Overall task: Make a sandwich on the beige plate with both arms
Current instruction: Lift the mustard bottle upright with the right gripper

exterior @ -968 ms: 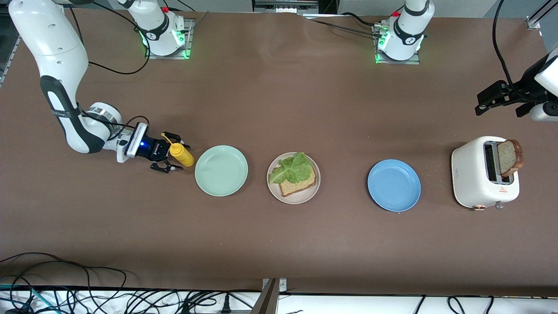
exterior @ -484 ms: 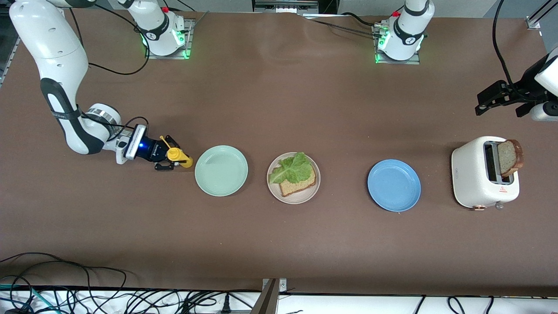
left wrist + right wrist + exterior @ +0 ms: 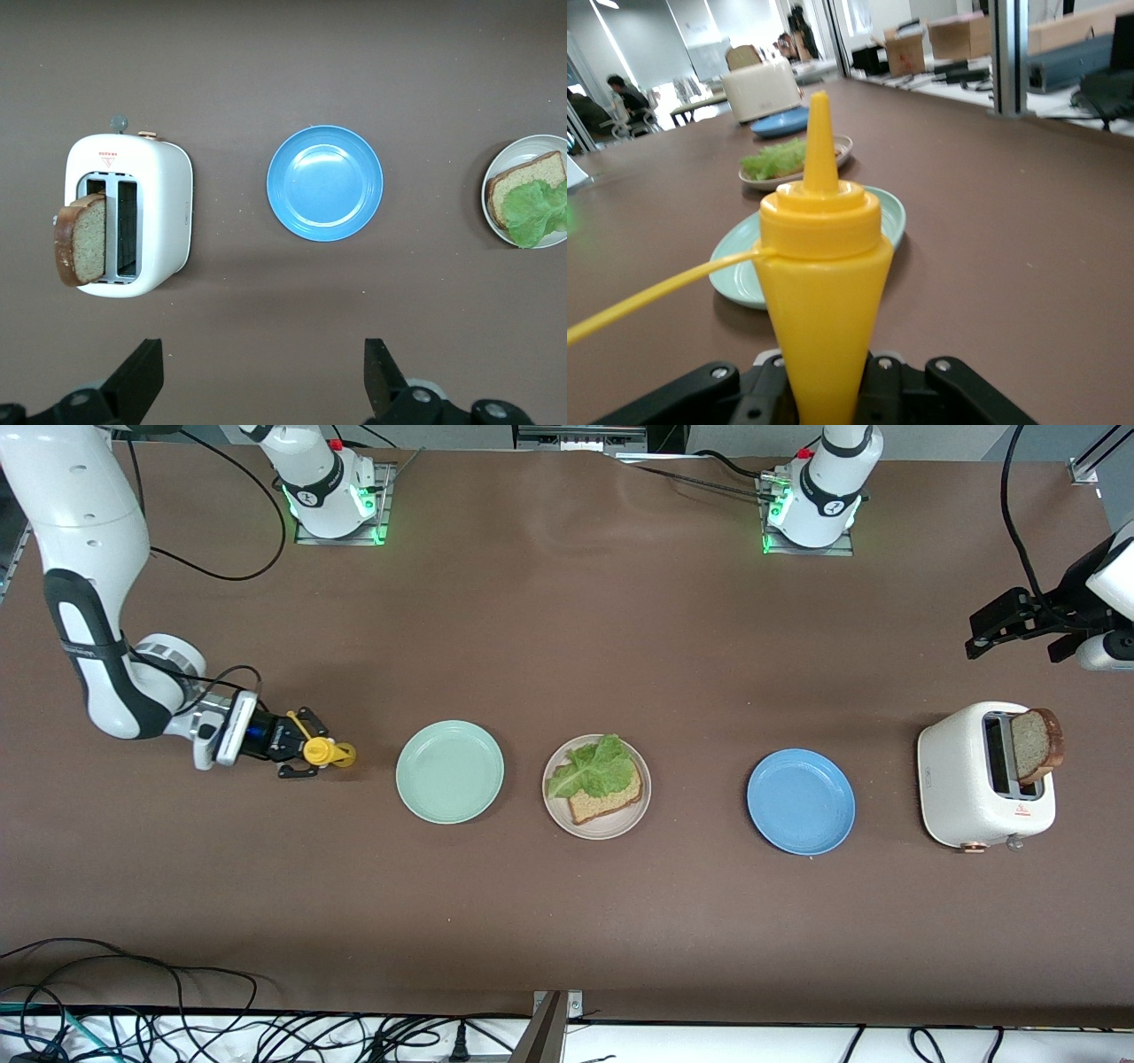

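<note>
On the beige plate (image 3: 611, 831) near the table's middle lies one bread slice (image 3: 611, 801) with a green lettuce leaf (image 3: 592, 771) on top. A second bread slice (image 3: 1035, 744) stands up out of the white toaster (image 3: 966, 784) at the left arm's end. My right gripper (image 3: 310, 755) is shut on a yellow squeeze bottle (image 3: 326, 754) beside the mint-green plate (image 3: 450, 771), nozzle pointing up. The right wrist view shows the bottle (image 3: 820, 257) between the fingers. My left gripper (image 3: 997, 627) waits open and empty in the air near the toaster, seen also (image 3: 263, 354) in its wrist view.
A blue plate (image 3: 801, 802) sits between the beige plate and the toaster. Both arm bases stand along the table's edge farthest from the front camera. Cables lie along the edge nearest that camera.
My right gripper has shut on the yellow bottle and drawn it away from the mint-green plate toward the right arm's end. The left arm has not moved.
</note>
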